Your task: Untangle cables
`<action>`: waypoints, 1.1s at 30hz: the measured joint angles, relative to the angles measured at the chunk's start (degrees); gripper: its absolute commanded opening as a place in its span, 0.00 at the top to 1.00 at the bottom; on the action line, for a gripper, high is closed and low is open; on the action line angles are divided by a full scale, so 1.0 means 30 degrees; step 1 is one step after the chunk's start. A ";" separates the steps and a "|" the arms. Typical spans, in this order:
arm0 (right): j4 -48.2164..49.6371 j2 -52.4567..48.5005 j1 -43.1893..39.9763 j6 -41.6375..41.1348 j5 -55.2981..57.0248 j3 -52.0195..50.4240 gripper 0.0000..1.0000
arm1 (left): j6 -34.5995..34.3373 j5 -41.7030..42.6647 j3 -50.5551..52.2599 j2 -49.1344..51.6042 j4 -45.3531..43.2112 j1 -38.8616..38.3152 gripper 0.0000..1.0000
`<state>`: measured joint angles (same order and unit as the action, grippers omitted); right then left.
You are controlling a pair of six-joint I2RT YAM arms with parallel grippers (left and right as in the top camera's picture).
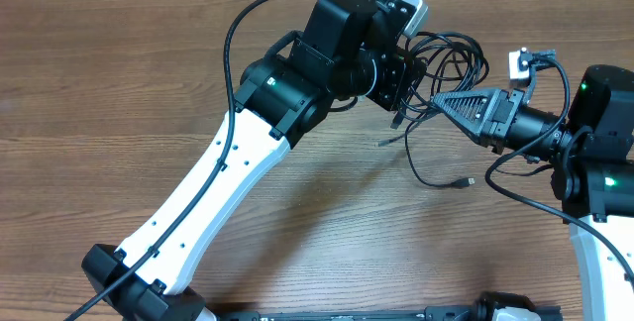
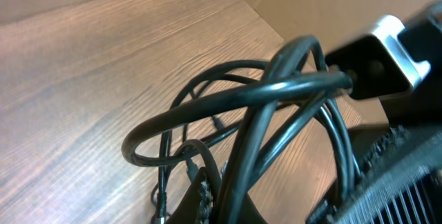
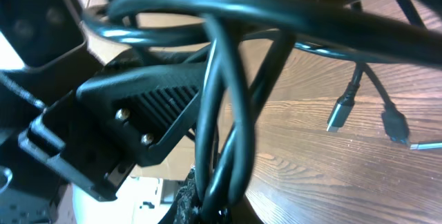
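Our left arm (image 1: 213,177) reaches from the near left corner slantwise across the tabletop, its white link rising to a black elbow and wrist at the far middle. The left claw (image 1: 401,88) points to the right and downward, jaws closed on the cables (image 2: 252,137). Our right arm (image 1: 594,123) stands at the right edge with its wrist turned left. The right claw (image 1: 438,99) lies nearly level, jaws drawn to a point and pinching cables too, just beside the left claw.
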<state>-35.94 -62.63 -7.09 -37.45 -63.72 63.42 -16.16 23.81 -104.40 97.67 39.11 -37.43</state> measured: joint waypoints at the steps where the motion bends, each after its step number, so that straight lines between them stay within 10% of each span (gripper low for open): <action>1: 0.0029 0.0000 0.0000 0.0182 -0.0189 0.0000 0.96 | -0.0517 -0.0029 0.0000 0.0000 -0.0022 0.0000 0.96; 33: -0.1566 -0.0175 0.3067 0.5865 0.0831 0.0058 0.96 | -2.1296 -0.5187 0.0007 -0.0015 -0.0313 -0.0124 0.96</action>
<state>-40.64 -63.16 2.11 -19.86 -61.23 63.59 -80.05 8.25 -104.38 97.62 38.17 -37.80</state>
